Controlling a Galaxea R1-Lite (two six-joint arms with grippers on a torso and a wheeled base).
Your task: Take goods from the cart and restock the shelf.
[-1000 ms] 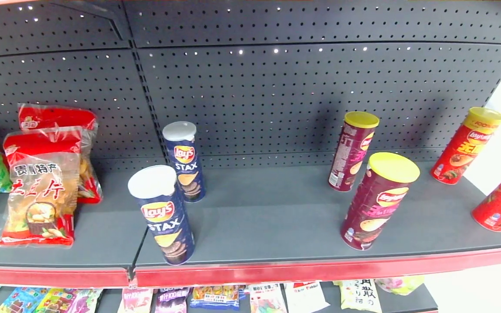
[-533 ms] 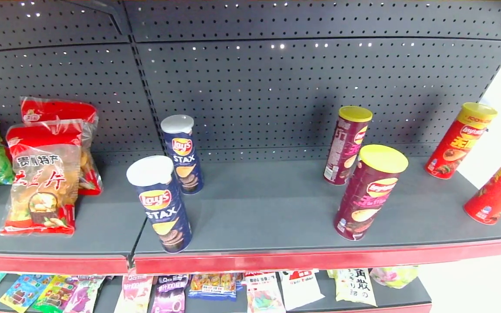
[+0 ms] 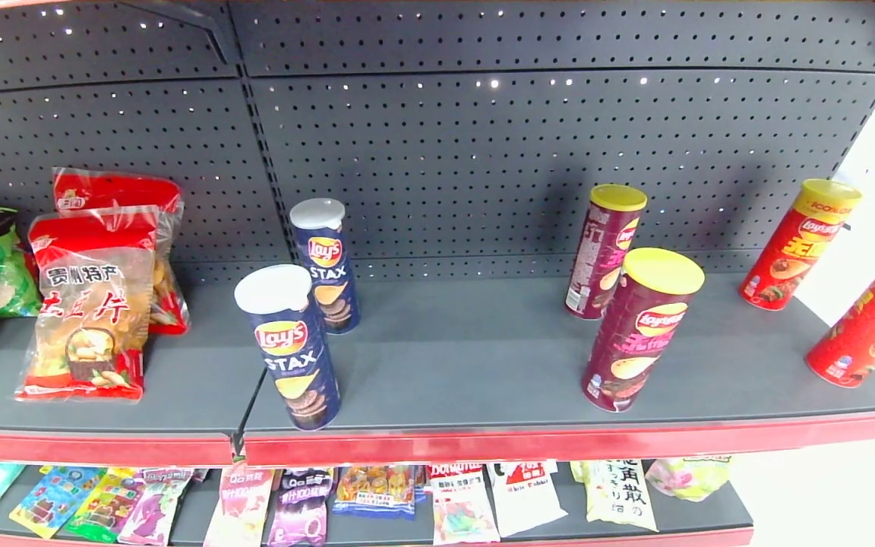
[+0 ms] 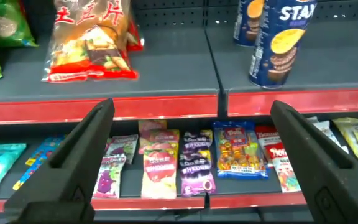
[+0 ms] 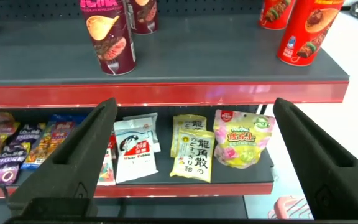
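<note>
Left hand (image 4: 191,106) and right hand (image 5: 194,102) gape before shelf (image 3: 468,365).

Left gripper (image 4: 191,106): fingers spread wide, empty. Right gripper (image 5: 194,102): likewise, fingers wide apart, empty. Both held level, pointing straight ahead.

1. The left gripper (image 4: 191,104) has two matte black fingers (image 4: 67,168), set opposite each other like 9 and 3 o'clock on a dial.
2. Each finger is a long wedge, broad and blocky at the base, narrowing to a blunt tip, with flat faces meeting at a hard edge.
3. A small round recess (image 4: 325,200) sits near the finger's base.
4. The right gripper (image 5: 194,102) has fingers (image 5: 319,168) of the same black colour and wedge shape.
</note>
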